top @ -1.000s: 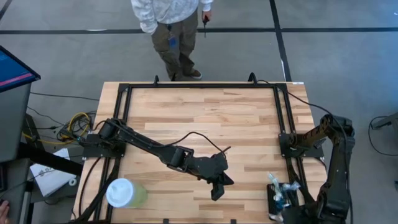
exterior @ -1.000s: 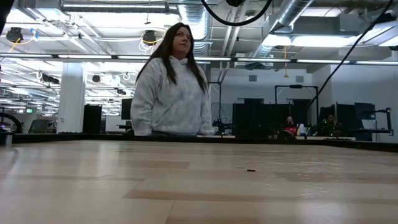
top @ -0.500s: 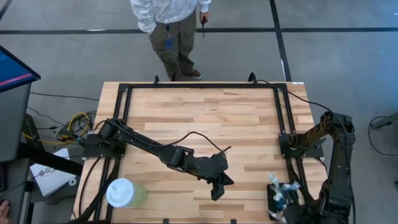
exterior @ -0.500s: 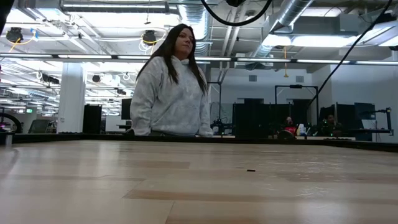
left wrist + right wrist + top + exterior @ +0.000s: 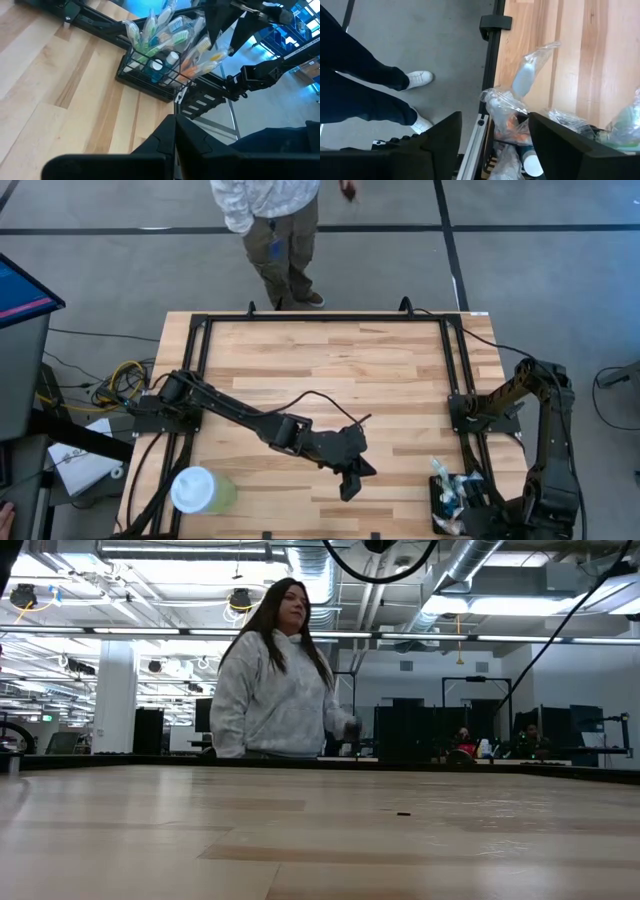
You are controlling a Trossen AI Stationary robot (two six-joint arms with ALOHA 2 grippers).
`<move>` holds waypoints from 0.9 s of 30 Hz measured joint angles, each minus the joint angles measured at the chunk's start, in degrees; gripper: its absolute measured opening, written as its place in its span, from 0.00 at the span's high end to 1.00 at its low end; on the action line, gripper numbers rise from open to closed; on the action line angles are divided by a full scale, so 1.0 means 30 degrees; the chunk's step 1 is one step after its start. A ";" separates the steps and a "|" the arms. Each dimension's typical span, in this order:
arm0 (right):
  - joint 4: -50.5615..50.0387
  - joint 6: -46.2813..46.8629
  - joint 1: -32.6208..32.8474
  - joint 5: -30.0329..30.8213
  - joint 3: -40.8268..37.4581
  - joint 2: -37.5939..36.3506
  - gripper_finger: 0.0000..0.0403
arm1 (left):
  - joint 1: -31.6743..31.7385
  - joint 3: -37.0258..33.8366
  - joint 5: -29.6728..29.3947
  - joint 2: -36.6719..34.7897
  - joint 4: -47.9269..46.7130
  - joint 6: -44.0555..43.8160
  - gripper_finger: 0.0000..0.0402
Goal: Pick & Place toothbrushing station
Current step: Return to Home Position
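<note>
The toothbrushing station [image 5: 446,498], a small black wire holder full of plastic-wrapped toothbrushes, rests on its base at the table's near right corner; it also shows in the left wrist view [image 5: 150,75]. My right gripper [image 5: 495,122] hangs over it, open. Its fingers stand on either side of the wrapped brushes [image 5: 512,105] and touch nothing that I can see. My left gripper [image 5: 349,482] is shut and holds nothing, high over the table's near middle, pointing toward the station.
A pale green cup with a white lid [image 5: 197,490] stands at the near left corner. A black frame rail [image 5: 492,60] runs along the table's right edge beside the station. A person [image 5: 272,230] stands beyond the far edge.
My right arm has shifted slightly toward the table's right edge above the station, which has stayed in place. The person behind the table has raised a hand.
</note>
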 joint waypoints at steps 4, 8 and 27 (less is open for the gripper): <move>0.0024 0.0088 0.0000 -0.0079 0.0000 -0.0060 0.46 | 0.0074 0.0000 0.0000 0.0000 0.0000 0.0000 1.00; 0.0027 0.0121 0.0000 -0.0086 0.0003 -0.0361 0.51 | 0.0074 -0.0007 0.0000 0.0000 0.0000 0.0000 1.00; 0.2741 0.1609 -0.1100 -0.0015 0.0010 -0.2812 0.98 | 0.0066 -0.0007 0.0000 0.0000 -0.0020 0.0001 1.00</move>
